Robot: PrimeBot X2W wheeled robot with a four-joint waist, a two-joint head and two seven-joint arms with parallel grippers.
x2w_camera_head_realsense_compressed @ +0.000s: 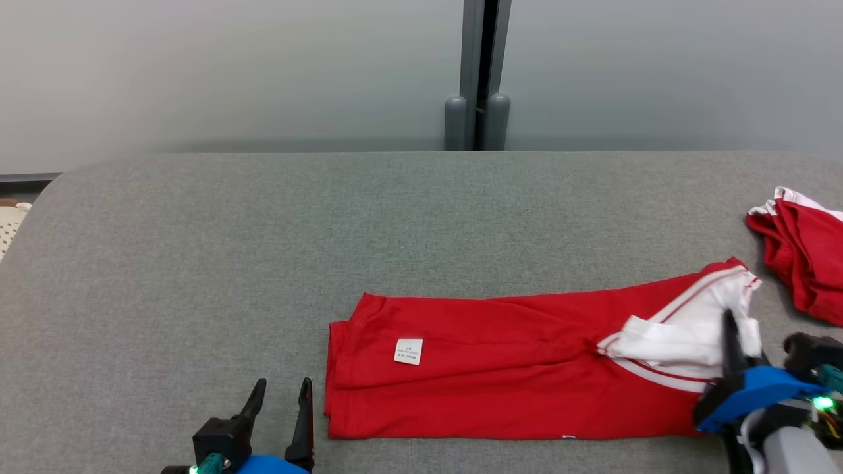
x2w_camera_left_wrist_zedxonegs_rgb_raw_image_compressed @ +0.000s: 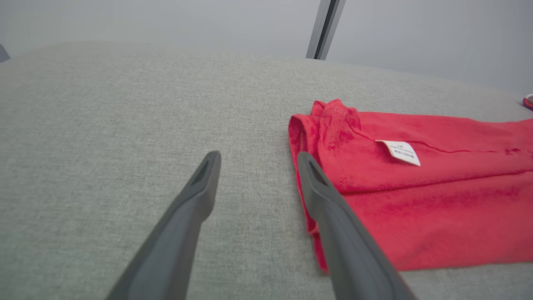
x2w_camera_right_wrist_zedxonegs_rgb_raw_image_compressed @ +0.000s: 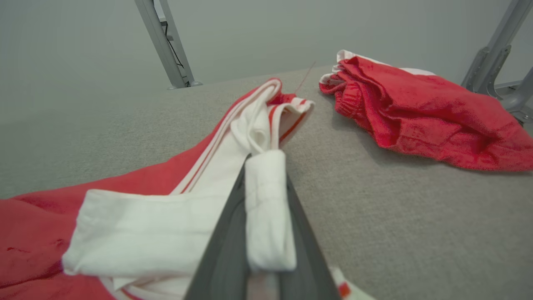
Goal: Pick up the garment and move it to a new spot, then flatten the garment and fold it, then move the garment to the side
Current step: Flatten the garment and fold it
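Observation:
The garment (x2w_camera_head_realsense_compressed: 500, 368) is red with white, red-striped trim and a small white label. It lies folded into a long strip on the grey table (x2w_camera_head_realsense_compressed: 263, 230). My right gripper (x2w_camera_head_realsense_compressed: 731, 324) is shut on the white trim at the garment's right end. In the right wrist view a fold of that white cloth (x2w_camera_right_wrist_zedxonegs_rgb_raw_image_compressed: 137, 233) is pinched between the fingers of the right gripper (x2w_camera_right_wrist_zedxonegs_rgb_raw_image_compressed: 266, 160). My left gripper (x2w_camera_head_realsense_compressed: 283, 383) stands open just left of the garment's left edge. In the left wrist view the left gripper (x2w_camera_left_wrist_zedxonegs_rgb_raw_image_compressed: 258, 156) has its right finger alongside the red hem (x2w_camera_left_wrist_zedxonegs_rgb_raw_image_compressed: 416, 200), with nothing between the fingers.
A second red and white garment (x2w_camera_head_realsense_compressed: 803, 250) lies bunched at the table's right edge, also seen as a crumpled heap (x2w_camera_right_wrist_zedxonegs_rgb_raw_image_compressed: 416, 108) beyond the right gripper. A grey post (x2w_camera_head_realsense_compressed: 477, 72) stands behind the table. The table's left corner is rounded.

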